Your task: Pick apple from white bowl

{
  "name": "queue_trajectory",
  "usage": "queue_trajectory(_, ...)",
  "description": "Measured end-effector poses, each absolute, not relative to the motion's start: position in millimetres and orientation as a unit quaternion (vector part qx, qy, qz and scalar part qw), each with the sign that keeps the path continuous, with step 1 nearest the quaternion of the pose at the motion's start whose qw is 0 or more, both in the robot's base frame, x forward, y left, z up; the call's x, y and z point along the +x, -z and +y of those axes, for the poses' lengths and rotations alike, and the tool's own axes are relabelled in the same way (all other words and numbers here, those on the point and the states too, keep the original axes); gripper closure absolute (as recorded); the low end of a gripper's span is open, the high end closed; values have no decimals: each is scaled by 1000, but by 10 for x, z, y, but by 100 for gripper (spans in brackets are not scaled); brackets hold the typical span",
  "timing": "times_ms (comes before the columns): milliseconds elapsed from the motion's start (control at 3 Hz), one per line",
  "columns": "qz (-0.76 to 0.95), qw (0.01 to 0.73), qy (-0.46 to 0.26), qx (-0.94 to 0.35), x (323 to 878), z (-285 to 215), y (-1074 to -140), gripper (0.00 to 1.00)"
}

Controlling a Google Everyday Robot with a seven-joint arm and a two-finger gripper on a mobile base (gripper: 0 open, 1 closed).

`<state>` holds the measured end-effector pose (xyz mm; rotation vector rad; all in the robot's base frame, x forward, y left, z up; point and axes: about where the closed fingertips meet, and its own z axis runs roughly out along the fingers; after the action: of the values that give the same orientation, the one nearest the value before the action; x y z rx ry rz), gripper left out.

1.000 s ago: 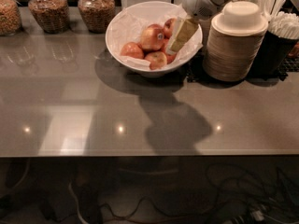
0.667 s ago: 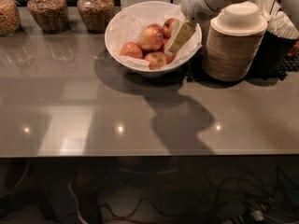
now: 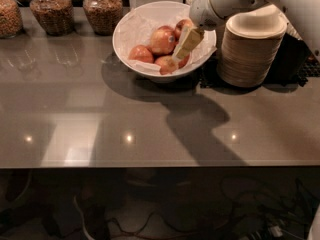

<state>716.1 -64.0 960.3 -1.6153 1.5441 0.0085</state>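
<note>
The white bowl (image 3: 131,30), lined with crinkled white paper, stands at the back middle of the grey table. Several red-yellow apples lie in it: one in the centre (image 3: 161,40), one on the left (image 3: 140,54), one at the front (image 3: 166,64) and one at the back right (image 3: 183,26). My gripper (image 3: 176,58) comes in from the upper right on a white arm. It reaches down into the right half of the bowl, its beige tip right at the front apple. It hides part of the apples on the right.
A tall stack of beige disposable bowls (image 3: 251,49) stands close to the right of the white bowl, on a dark mat. Three glass jars of brown food (image 3: 50,11) line the back left. The table's front edge (image 3: 150,165) has cables below it.
My gripper has moved slightly down and left, deeper into the bowl towards the front apple. The apples and the bowl have not moved.
</note>
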Motion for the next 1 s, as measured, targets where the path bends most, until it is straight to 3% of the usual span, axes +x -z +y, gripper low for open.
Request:
queue_trajectory(333,623,436,-18,-649,7211,-567,-9486,14)
queue_trajectory(1000,621,426,-49,-656,7239,-382,-9290,16)
